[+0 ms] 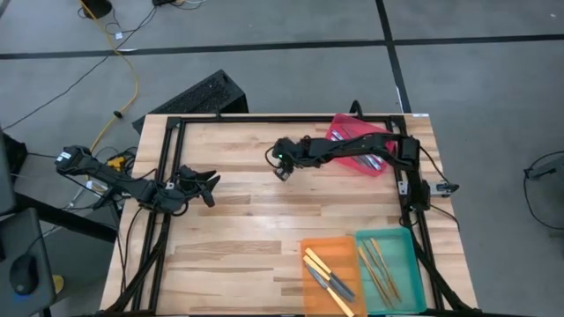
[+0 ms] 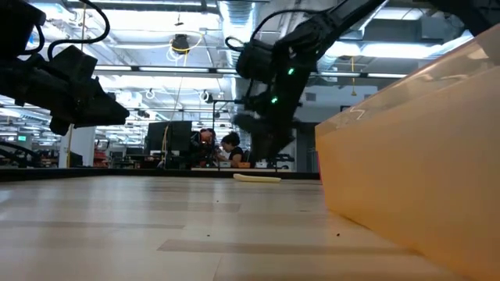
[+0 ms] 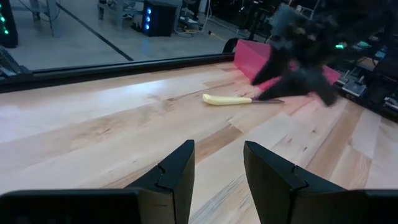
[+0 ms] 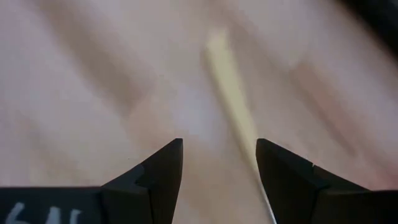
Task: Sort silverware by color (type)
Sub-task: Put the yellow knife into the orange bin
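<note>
A yellow-handled utensil lies flat on the wooden table near the red tray; its silver end points toward that tray. My right gripper hangs open just above it, fingers pointing down. In the right wrist view the yellow handle runs between the open fingers, apart from them. The high view hides the utensil under the gripper. My left gripper waits open over the table's left part, well away from it. The low view shows the utensil below the right gripper.
The orange tray at the near edge holds yellow-handled knives. Beside it, the teal tray holds tan wooden utensils. The red tray at the far right holds a few utensils. Bare wood spreads across the table's middle.
</note>
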Robot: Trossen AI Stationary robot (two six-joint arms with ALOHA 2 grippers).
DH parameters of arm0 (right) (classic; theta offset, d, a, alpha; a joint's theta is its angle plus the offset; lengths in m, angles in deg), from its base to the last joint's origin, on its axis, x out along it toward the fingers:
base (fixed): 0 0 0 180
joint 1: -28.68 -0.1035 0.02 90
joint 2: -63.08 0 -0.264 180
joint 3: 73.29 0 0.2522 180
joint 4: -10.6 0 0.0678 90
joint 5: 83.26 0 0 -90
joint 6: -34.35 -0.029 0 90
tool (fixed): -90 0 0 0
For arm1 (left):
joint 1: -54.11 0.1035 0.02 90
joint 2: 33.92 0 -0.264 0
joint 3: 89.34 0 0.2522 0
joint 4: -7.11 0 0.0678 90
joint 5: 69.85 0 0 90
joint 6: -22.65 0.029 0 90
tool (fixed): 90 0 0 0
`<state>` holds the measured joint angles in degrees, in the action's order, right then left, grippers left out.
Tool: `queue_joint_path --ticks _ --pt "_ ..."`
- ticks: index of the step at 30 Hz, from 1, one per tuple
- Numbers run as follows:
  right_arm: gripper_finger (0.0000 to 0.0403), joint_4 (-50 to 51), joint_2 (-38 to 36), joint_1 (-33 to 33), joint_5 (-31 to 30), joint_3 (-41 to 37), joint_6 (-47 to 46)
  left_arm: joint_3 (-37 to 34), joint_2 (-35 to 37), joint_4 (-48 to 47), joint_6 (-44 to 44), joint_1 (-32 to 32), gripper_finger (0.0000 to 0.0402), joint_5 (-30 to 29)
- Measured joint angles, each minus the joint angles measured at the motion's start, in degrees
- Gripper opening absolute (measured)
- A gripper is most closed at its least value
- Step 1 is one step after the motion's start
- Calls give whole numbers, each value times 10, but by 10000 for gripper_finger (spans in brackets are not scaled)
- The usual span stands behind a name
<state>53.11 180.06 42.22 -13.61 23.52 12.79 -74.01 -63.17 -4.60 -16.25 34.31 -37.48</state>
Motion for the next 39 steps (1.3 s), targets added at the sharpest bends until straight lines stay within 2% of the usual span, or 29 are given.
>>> queue_joint_path --ticks 4,9,20,27,33,39 --pt "222 47 3 8 -36 -4 -64 0 0 -1 0 0 122 -1" --pt "209 57 3 12 -36 -2 -127 0 0 -6 -1 0 122 -3" --pt "178 52 33 20 -34 0 -194 0 0 -13 -14 0 122 -7" --pt "163 46 53 15 1 1 -187 0 0 -13 -15 0 122 -6" --pt "161 43 56 -12 -9 5 -191 0 0 -13 -15 0 122 -3" --pt "161 42 58 -39 14 20 -191 0 0 -13 -15 0 122 -3"
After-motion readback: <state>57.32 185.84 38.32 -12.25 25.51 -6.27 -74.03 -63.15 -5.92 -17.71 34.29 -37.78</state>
